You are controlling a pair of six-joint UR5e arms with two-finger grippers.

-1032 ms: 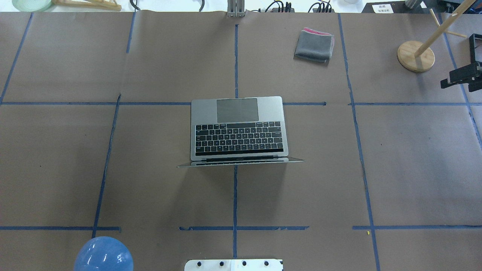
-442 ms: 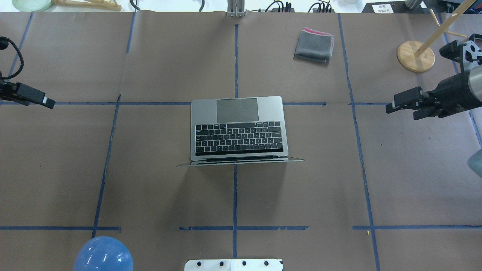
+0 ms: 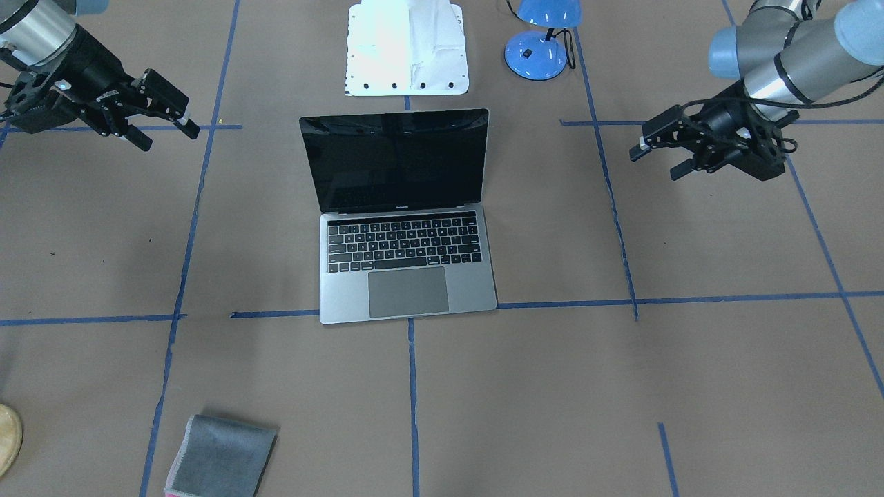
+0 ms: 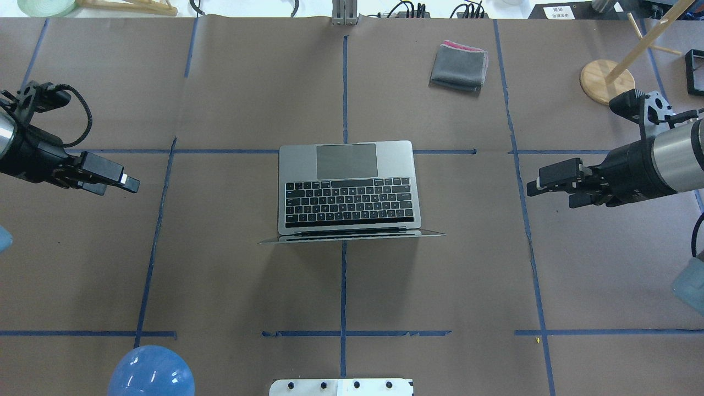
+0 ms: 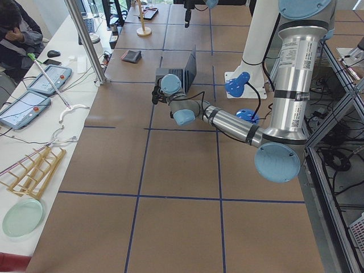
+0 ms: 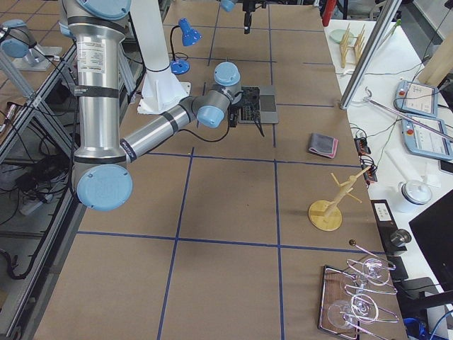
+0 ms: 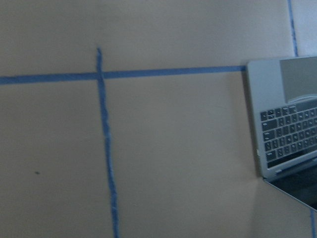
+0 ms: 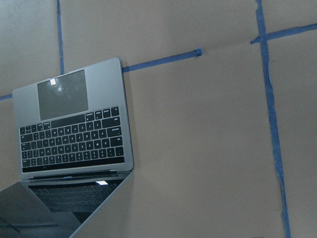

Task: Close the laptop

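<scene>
risk, left side: the left fingers are held well apart from the laptop, and nothing is touched yet. if they are brought in sideways at this level, it is judged that the thin edge of the lid could be only grazed or missed.
risk, middle: the lid stands nearly upright, with its back turned to the robot. if it is pushed low near the hinge, the whole laptop could be slid over the paper of the tabletop and not folded. if it is pushed too fast, the glossy screen could be slammed on the keys.
risk, right side: if the lid is pressed by one corner only, it could be twisted. the grey cloth lies far off and is not expected to be disturbed.
laptop place: it is found open at the middle of the tabletop, on the crossing of the blue tape lines, with the trackpad on the side away from the robot.
left arm: it is stretched in from the left edge, with the wrist pointed steeply down at the tabletop. the left fingers are spread, and nothing is held between them.
right arm: it is stretched in from the right edge in a mirrored pose. the right fingers are also spread and empty, well apart from the laptop.
step judged: the approach; the closing is not yet begun.
</scene>
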